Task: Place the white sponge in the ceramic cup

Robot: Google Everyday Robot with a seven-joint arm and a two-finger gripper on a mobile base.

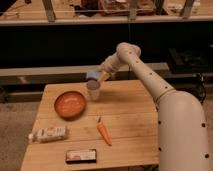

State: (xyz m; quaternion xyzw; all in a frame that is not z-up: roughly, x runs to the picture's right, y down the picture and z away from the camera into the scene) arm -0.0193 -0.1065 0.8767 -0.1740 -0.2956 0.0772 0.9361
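Note:
The white sponge [92, 75], a pale bluish block, hangs just above the ceramic cup [93, 91]. My gripper [98, 76] holds the sponge, at the end of the white arm that reaches in from the right. The cup is small, greyish-white, and stands upright on the far part of the wooden table [132, 117], right of the orange bowl. The sponge sits over the cup's mouth, and I cannot tell whether it touches the rim.
An orange-red bowl [70, 104] sits left of the cup. A carrot [103, 132] lies mid-table, a whitish printed bottle [48, 133] at the front left, and a dark flat packet [81, 156] at the front edge. A dark counter runs behind the table.

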